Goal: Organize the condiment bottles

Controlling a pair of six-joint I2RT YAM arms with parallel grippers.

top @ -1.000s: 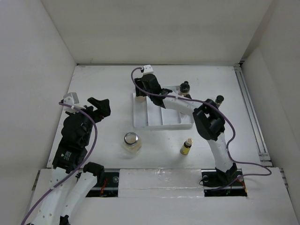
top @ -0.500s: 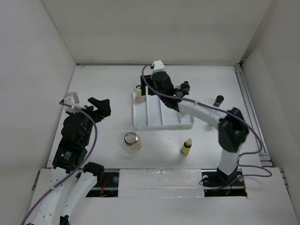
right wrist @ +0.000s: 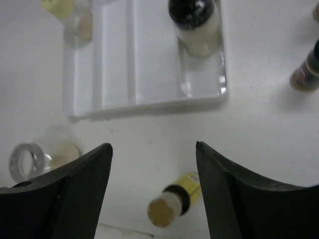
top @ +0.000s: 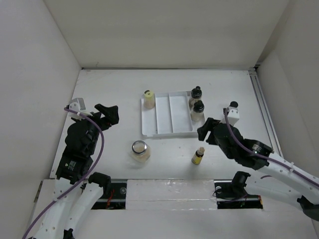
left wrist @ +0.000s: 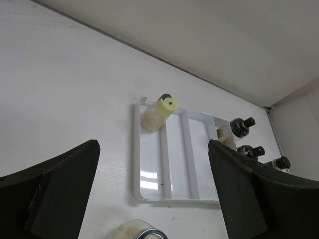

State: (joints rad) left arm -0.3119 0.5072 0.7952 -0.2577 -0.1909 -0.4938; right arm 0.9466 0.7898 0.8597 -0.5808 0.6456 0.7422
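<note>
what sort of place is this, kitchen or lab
Likely a robot test bench, not a kitchen: bare white walls box in a white table, two robot arms mounted at its near edge, a tray and small bottles on it.

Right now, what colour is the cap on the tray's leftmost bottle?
The cap is pale yellow; left wrist view shows it best.
</note>
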